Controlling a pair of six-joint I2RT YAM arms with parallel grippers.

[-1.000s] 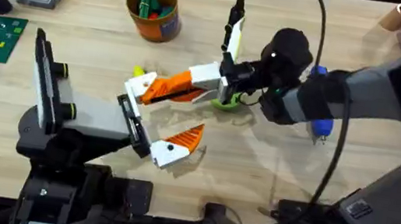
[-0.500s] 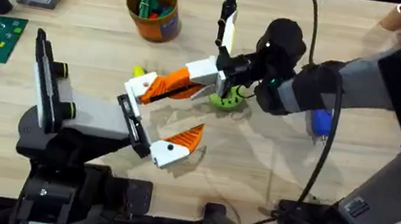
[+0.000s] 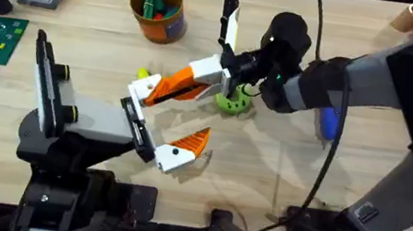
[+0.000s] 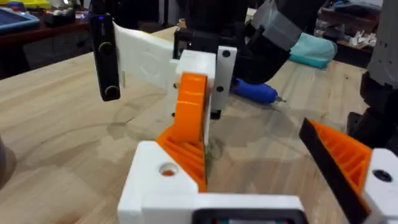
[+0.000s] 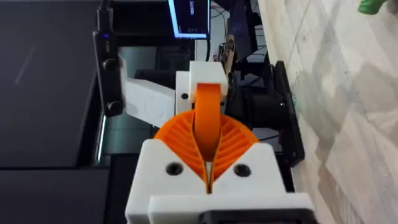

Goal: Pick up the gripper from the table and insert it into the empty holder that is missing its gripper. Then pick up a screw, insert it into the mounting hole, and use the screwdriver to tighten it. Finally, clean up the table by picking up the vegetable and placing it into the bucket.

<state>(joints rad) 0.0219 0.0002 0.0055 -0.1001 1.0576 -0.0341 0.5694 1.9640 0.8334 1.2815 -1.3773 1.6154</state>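
right gripper [image 5: 208,177]: fingers closed on orange gripper [image 3: 181,85], its tip at the holder [image 3: 144,88] | left gripper [image 3: 158,127]: fingers spread, empty | screwdriver [image 3: 327,122]: well right of holder | bucket [image 3: 157,11]: beyond holder

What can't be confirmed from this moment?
- Overhead: the blue screwdriver is mostly covered by the right arm.
- Overhead: the green vegetable is partly under the right pincer, so its kind is unclear.
- All views: whether the orange fingertip is fully seated in the white holder cannot be told, because the joint is hidden.
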